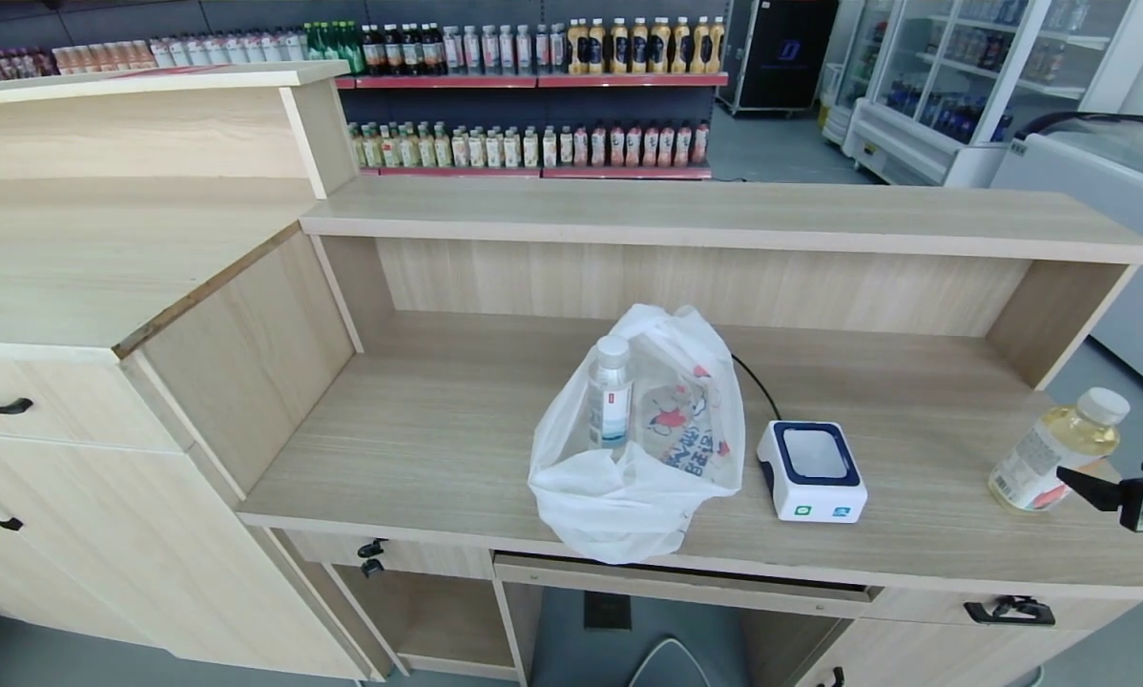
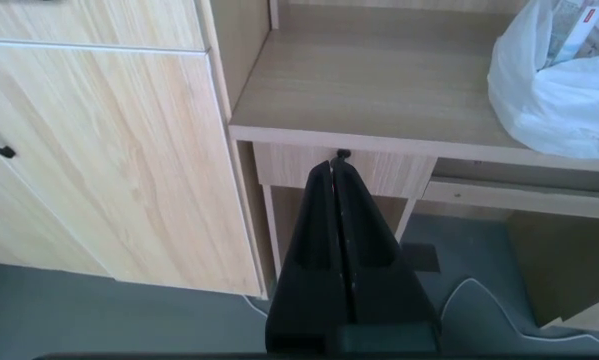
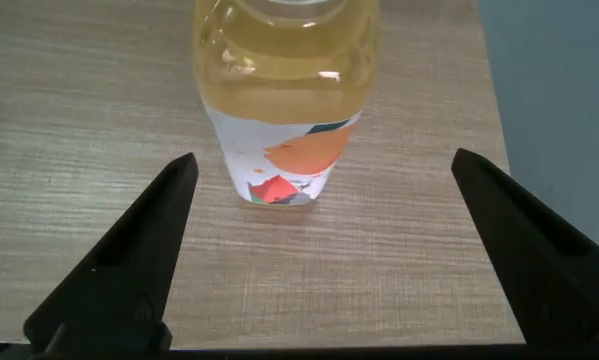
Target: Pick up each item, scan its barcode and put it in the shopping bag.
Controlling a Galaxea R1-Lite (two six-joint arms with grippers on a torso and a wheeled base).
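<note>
A white plastic shopping bag (image 1: 629,468) (image 2: 554,95) stands open at the middle of the wooden counter (image 1: 438,429), with a clear white-capped bottle (image 1: 611,391) upright inside it. To its right lies the white barcode scanner (image 1: 810,469) with a dark window. A bottle of yellow drink (image 1: 1058,448) (image 3: 284,90) stands near the counter's right end. My right gripper (image 3: 324,170) (image 1: 1079,482) is open just in front of this bottle, one finger to each side, not touching it. My left gripper (image 2: 335,170) is shut on nothing, low before the counter's front left edge.
The counter is walled by a raised back shelf (image 1: 724,219) and a tall side cabinet (image 1: 104,286) on the left. The scanner's black cable (image 1: 753,382) runs behind the bag. A drawer front with a handle (image 1: 1008,611) sits under the counter's right end.
</note>
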